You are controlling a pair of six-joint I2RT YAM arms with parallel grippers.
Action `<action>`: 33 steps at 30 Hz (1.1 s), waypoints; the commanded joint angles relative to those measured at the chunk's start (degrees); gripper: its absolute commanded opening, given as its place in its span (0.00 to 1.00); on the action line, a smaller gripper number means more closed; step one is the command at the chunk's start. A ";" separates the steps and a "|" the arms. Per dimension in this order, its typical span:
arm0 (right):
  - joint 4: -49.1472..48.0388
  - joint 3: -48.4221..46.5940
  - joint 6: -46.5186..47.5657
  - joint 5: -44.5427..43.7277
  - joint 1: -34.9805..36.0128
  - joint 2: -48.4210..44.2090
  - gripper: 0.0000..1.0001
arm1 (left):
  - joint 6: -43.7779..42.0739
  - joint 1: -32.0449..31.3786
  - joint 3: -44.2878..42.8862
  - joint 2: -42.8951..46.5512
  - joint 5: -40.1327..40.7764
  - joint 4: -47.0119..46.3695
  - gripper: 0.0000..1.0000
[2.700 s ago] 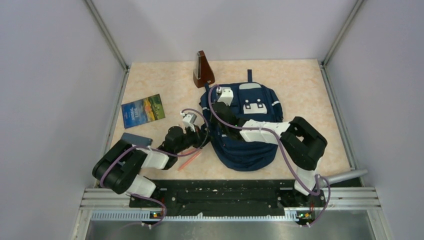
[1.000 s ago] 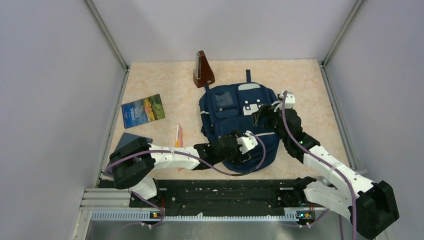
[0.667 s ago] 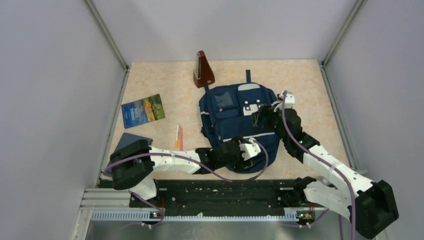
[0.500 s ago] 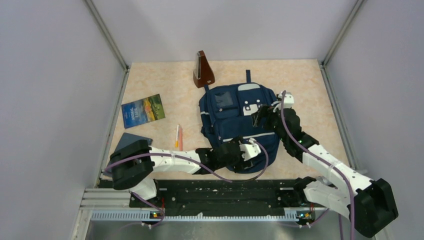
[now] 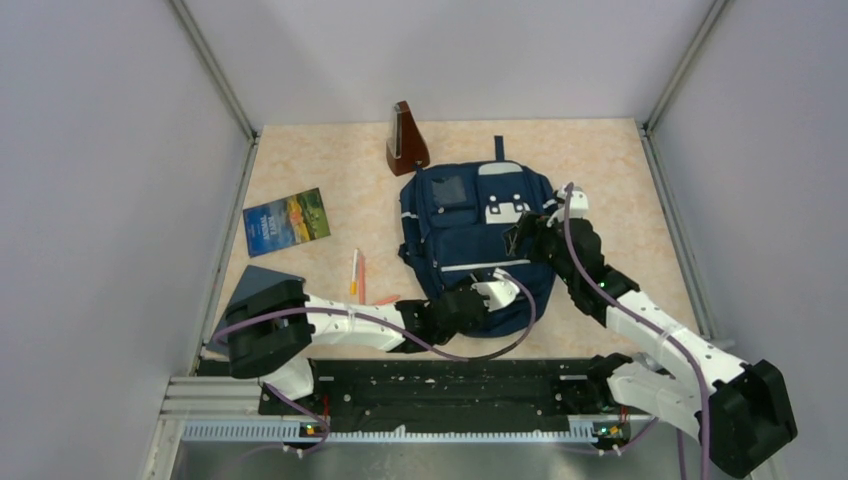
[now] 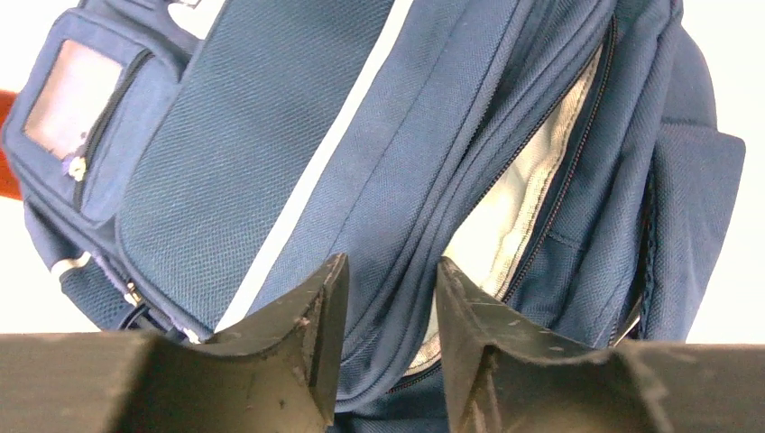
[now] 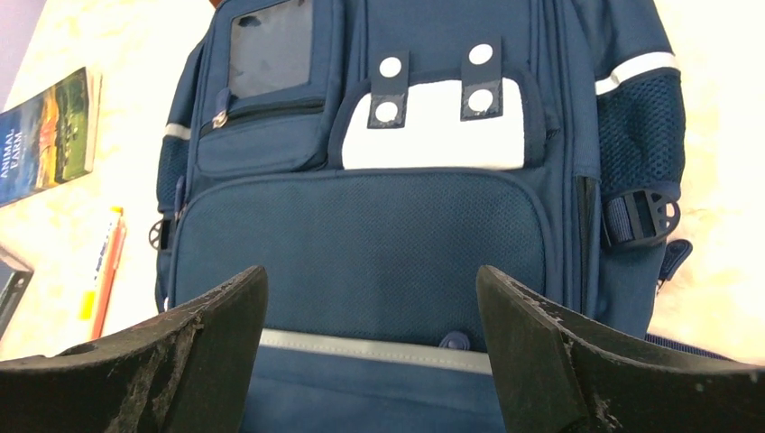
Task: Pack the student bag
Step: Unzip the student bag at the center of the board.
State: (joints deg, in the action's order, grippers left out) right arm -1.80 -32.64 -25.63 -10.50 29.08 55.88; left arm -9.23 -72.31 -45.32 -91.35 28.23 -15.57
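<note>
Left hand (image 6: 388, 271) is closing on the near open edge of the student bag (image 5: 465, 225); right hand (image 7: 370, 275) hangs spread wide over its front.

The navy student bag (image 5: 455, 240) lies flat, front up, near zip gaping on grey lining.

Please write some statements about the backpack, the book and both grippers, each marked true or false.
1. The zip of the backpack is open and pale lining shows. True.
2. The book lies on top of the backpack. False: the book lies on the table, apart from it.
3. The right gripper is shut on a strap. False: the right gripper is open near the backpack's front, holding nothing.
4. Backpack fabric sits between the fingers of the left gripper. True.
</note>
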 commanded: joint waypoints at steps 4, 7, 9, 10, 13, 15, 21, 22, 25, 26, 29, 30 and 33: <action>3.02 -0.05 0.69 2.28 -0.60 -6.50 0.84 | -4.79 0.90 0.18 3.10 11.74 -10.29 0.16; 2.82 1.79 2.53 2.86 -0.60 -9.56 0.84 | -7.31 1.30 0.26 3.90 15.97 -13.55 0.00; 2.19 3.30 4.21 4.30 -0.60 -11.41 0.84 | -7.82 2.10 -0.18 5.43 16.28 -14.04 0.00; 0.54 4.39 5.28 5.65 -0.60 -12.78 0.84 | -7.65 2.68 -0.46 6.50 15.99 -13.94 0.00; -3.68 7.94 8.09 10.93 -0.53 -16.76 0.81 | -5.56 5.46 -1.72 9.96 11.00 -10.99 0.00; -7.00 10.28 10.01 14.58 -0.37 -19.53 0.80 | -3.14 8.11 -3.76 11.36 6.66 -6.49 0.00; -11.44 12.20 15.16 16.22 1.87 -22.38 0.80 | -1.21 14.51 -8.27 12.77 -1.27 1.62 0.00; -12.13 12.21 16.15 15.73 2.50 -21.90 0.80 | -1.42 14.77 -8.99 12.93 -1.51 2.53 0.00; -13.64 11.57 19.28 10.98 5.59 -19.31 0.80 | -1.54 15.67 -10.46 13.17 -2.46 4.64 0.00; -14.04 11.25 20.51 8.80 6.61 -18.07 0.80 | -1.52 15.94 -10.81 13.44 -2.87 4.99 0.00; -14.79 8.88 22.87 1.12 9.30 -12.45 0.80 | -1.47 16.20 -11.55 14.25 -3.47 5.87 0.00; -15.32 8.15 23.61 -0.09 9.59 -10.60 0.79 | -1.57 16.28 -11.62 14.52 -3.60 6.04 0.00; -17.36 5.91 24.91 -4.74 10.06 -5.19 0.78 | -1.68 16.87 -11.57 15.25 -4.15 6.50 0.00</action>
State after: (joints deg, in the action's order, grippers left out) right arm -13.87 -21.67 -4.97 -6.22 38.13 45.71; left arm -10.83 -56.99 -53.98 -79.72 23.03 -8.10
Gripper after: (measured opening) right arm 0.787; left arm 0.023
